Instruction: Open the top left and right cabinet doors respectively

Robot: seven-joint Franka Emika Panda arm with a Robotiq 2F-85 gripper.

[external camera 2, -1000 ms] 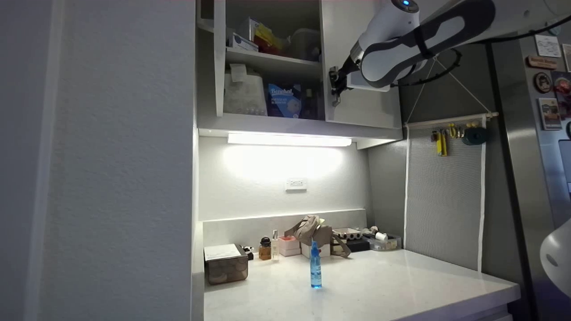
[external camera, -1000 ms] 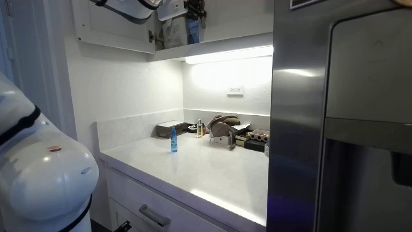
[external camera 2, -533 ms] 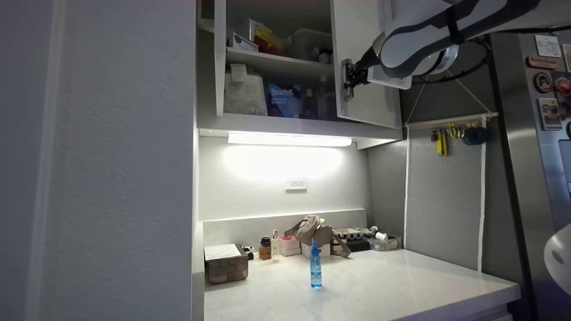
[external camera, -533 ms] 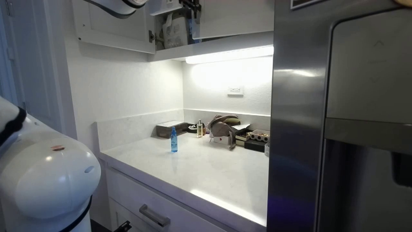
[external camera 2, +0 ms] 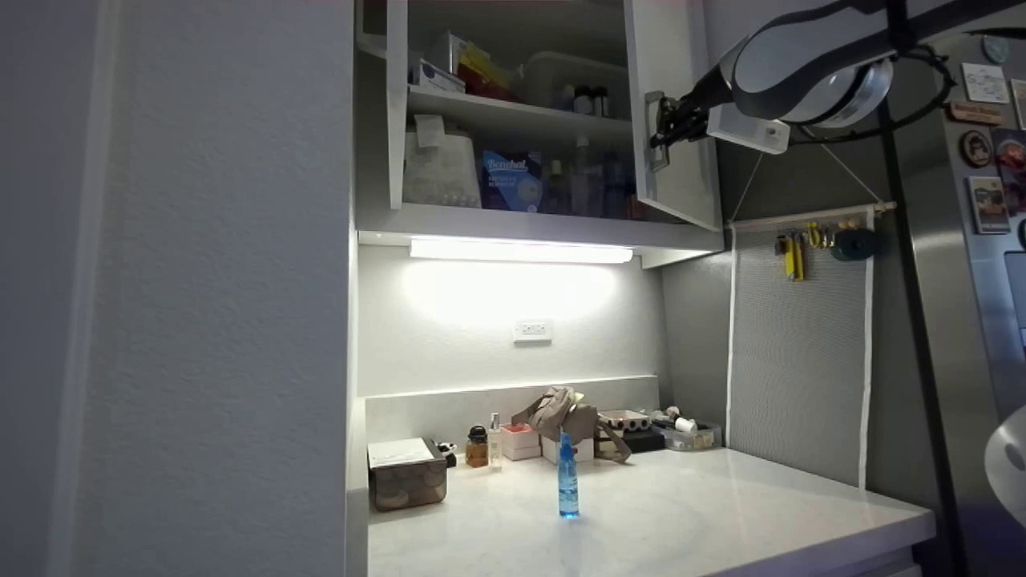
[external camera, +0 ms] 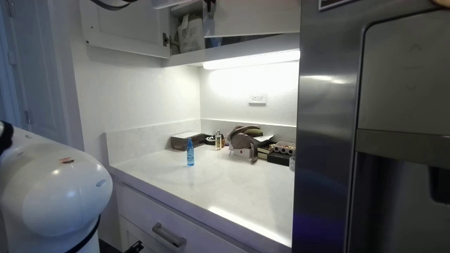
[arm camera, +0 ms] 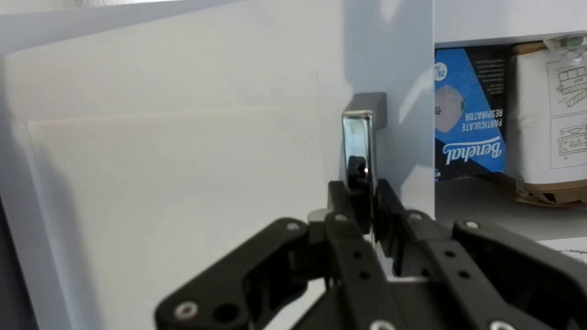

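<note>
Right door (arm camera: 192, 174) in my grip

My claw (arm camera: 361, 189) pinches its handle (arm camera: 359, 137); the door stands partly open. Past it I see a blue box (external camera 2: 510, 183) inside the cabinet (external camera 2: 537, 223); the left door (external camera: 130, 28) is wide open.

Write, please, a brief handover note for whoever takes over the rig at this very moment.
Gripper: shut on the handle of the right door.
Doors: the left door stands wide open; the right door is partly open, its handle side swung out from the cabinet.
Done: left door open, right door part of the way.
Remaining: probably swing the right door wider, then let go of the handle and back off.
</note>
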